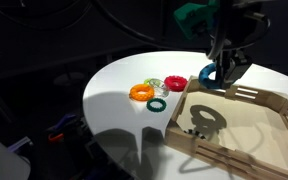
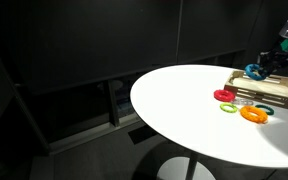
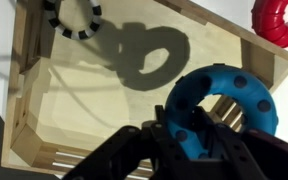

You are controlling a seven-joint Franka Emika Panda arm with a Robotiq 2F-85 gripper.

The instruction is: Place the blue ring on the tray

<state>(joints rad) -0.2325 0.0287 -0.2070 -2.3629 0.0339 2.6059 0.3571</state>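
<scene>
My gripper [image 3: 189,130] is shut on the blue ring [image 3: 224,100], a thick blue donut with a bumpy rim. It holds the ring in the air above the far edge of the light-wood tray [image 3: 94,100]. The ring's shadow falls on the tray floor. In both exterior views the gripper [image 1: 222,68] [image 2: 261,66] hangs over the tray's rim [image 1: 246,97] [image 2: 280,92] with the blue ring [image 1: 208,74] [image 2: 252,70] in its fingers. The tray holds a black-and-white striped ring.
On the round white table [image 1: 114,120] beside the tray lie an orange ring [image 1: 141,92], a red ring [image 1: 176,82], a dark green ring [image 1: 157,104] and a pale ring [image 1: 154,83]. The red ring [image 3: 284,20] and the striped ring [image 3: 72,15] in the tray show in the wrist view.
</scene>
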